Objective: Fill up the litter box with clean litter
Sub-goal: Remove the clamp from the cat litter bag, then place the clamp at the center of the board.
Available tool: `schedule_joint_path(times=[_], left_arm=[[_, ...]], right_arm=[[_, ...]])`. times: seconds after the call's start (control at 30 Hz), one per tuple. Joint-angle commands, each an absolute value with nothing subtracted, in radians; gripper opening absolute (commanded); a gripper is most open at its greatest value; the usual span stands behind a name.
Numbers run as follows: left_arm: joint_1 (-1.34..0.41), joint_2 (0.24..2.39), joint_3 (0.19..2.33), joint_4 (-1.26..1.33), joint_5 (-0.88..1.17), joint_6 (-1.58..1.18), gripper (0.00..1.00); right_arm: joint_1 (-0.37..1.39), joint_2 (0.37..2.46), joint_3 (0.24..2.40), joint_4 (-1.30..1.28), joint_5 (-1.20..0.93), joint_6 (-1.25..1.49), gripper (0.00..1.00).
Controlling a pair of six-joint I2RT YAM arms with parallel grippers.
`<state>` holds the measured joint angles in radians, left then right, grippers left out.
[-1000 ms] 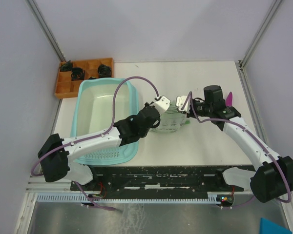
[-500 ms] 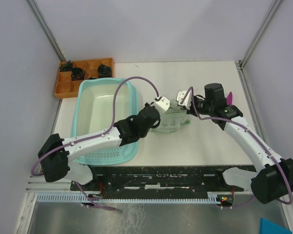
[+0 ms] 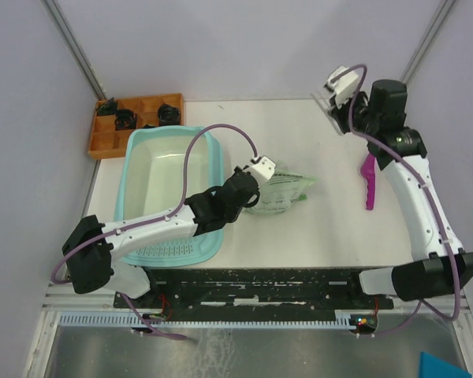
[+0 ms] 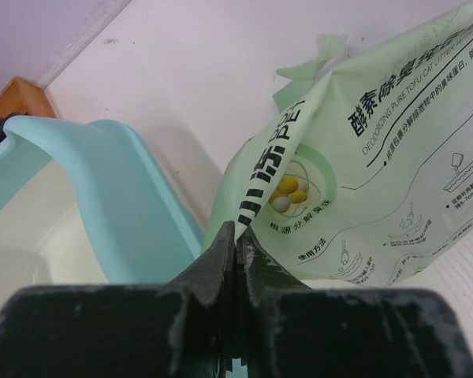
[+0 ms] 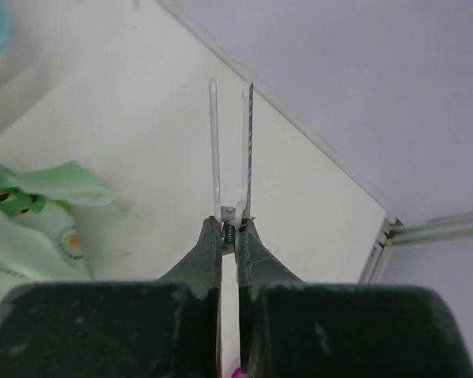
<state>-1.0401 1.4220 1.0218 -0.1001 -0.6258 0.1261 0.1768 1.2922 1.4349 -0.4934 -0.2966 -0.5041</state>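
Left gripper (image 4: pixel 236 236) is sitting closed, fingers pinching the edge of the pale green tofu cat litter bag (image 4: pixel 378 181) low on its printed face. The bag is lying on the white table (image 3: pixel 299 228), propped up at the pinched edge and just beside the long right wall of the litter box (image 3: pixel 173 132). Whether bag and box are touching, I can't tell. The bag is opaque, so its contents are hidden.

Right gripper (image 5: pixel 229 224) is also sitting closed, squeezing the spring end of a small clear clip (image 5: pixel 214 150). The clip's two thin blades are sticking straight out past the fingertips with a gap between them. That arm is hanging raised over the far right corner of the table, well apart from the bag.

The teal litter box is resting on the left side of the table, grate strip at its near end, plain pale floor showing inside. A magenta scoop (image 3: pixel 369 185) is lying on the table under the right arm. An orange compartment tray (image 3: pixel 102 143) is sitting at the far left corner, right behind the box, with black parts (image 3: pixel 168 113) in its cells.
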Motion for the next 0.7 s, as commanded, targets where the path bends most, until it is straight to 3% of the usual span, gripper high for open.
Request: schedule_joint_path(times=[0.0, 0.17, 0.3, 0.47, 0.67], left_arm=[[-1.044, 1.433, 1.045, -0.095, -0.568, 0.063, 0.03], [-1.045, 1.445, 1.058, -0.095, -0.542, 0.063, 0.03], [-1.044, 1.435, 1.061, -0.094, -0.533, 0.067, 0.03], [-1.045, 1.407, 1.052, -0.078, -0.514, 0.07, 0.03], [-1.044, 1.383, 1.054, -0.081, -0.479, 0.09, 0.03]], right_arm=[[0.034, 1.48, 1.663, -0.624, -0.17, -0.311, 0.02], [-0.151, 1.73, 1.946, -0.883, -0.182, -0.232, 0.02], [-0.314, 1.844, 2.04, -1.021, -0.295, -0.209, 0.02], [-0.42, 1.826, 1.868, -1.0, -0.331, -0.258, 0.02], [-0.432, 1.747, 1.546, -0.811, -0.213, -0.346, 0.01]])
